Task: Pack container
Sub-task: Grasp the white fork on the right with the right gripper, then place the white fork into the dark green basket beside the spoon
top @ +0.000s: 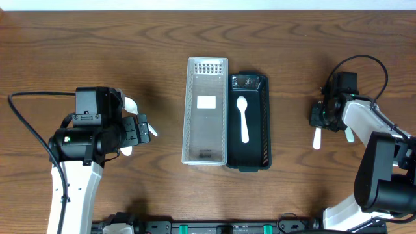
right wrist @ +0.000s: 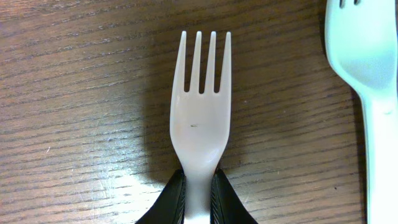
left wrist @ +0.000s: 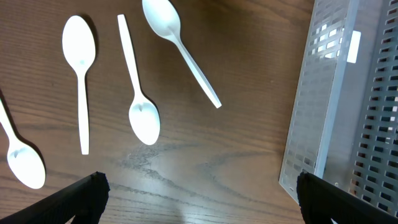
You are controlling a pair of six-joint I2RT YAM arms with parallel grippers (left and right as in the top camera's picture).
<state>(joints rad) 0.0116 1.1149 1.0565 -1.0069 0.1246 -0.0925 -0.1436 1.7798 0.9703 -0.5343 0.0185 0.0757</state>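
Observation:
A black container (top: pixel 262 123) holds one white spoon (top: pixel 243 118); a clear perforated container (top: pixel 207 110) stands against its left side, also in the left wrist view (left wrist: pixel 348 118). My left gripper (left wrist: pixel 199 199) is open and empty above the table, with several loose white spoons (left wrist: pixel 144 93) on the wood in front of it. My right gripper (right wrist: pixel 199 196) is shut on the neck of a white plastic fork (right wrist: pixel 200 106), low over the table at the right (top: pixel 317 138). A pale green fork (right wrist: pixel 367 68) lies beside it.
The two containers stand side by side at the table's middle. The left arm's body (top: pixel 91 130) covers most of the spoons in the overhead view. The right arm's cable (top: pixel 364 62) loops over the table's right side.

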